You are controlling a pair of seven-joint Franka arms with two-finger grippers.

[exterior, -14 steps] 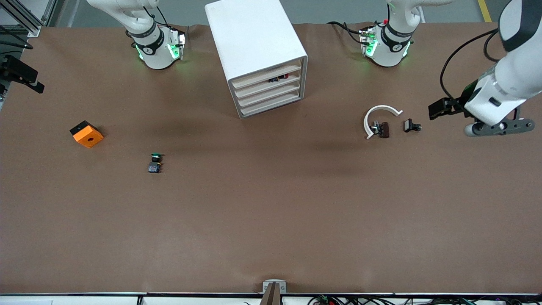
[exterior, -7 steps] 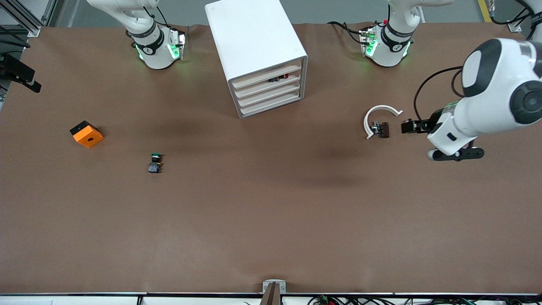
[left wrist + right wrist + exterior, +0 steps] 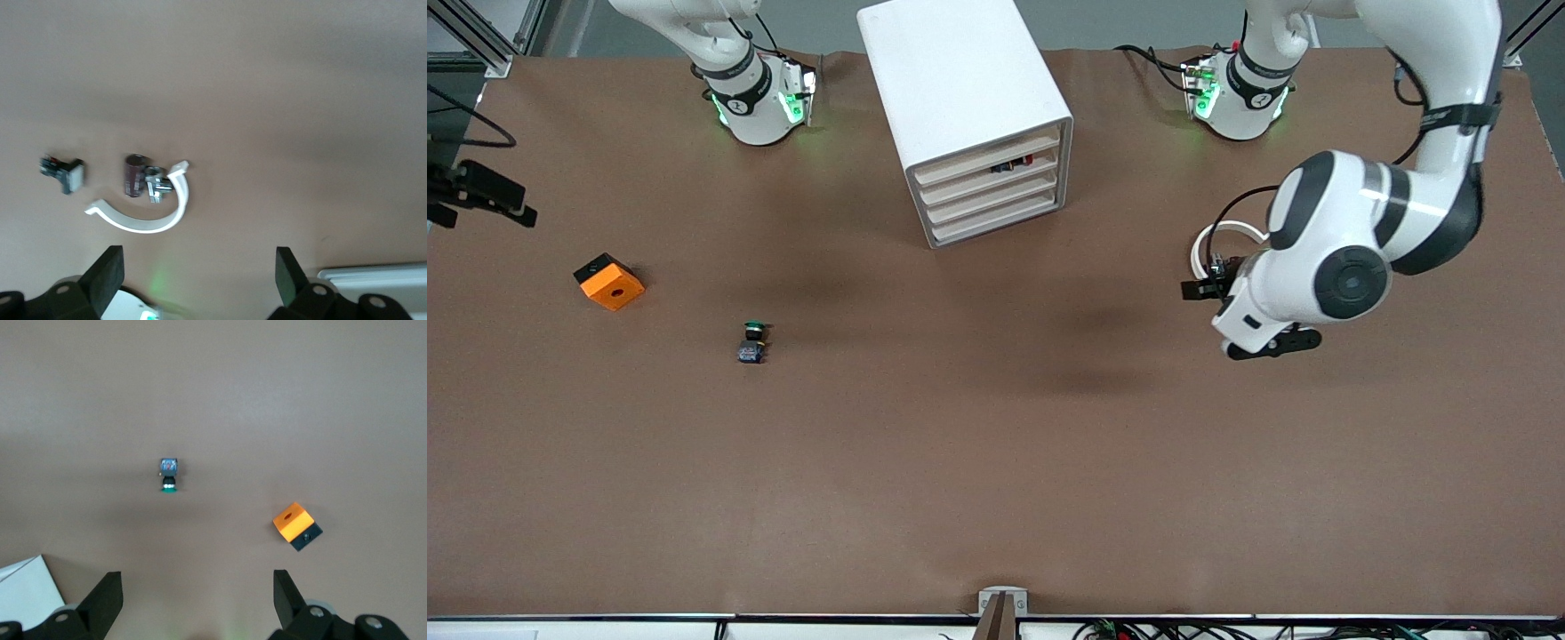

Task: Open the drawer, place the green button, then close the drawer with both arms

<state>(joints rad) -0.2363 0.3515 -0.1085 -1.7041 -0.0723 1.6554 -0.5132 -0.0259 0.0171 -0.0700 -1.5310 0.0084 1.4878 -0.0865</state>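
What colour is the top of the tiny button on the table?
Green: the button has a round green cap, seen best in the front view.

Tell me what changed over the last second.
The left arm swung in from the table's edge toward the middle; its left gripper, open and empty, now hangs over the white curved piece and the small clip parts. The right gripper stayed open near the table's edge. The button, orange block and cabinet stayed put.
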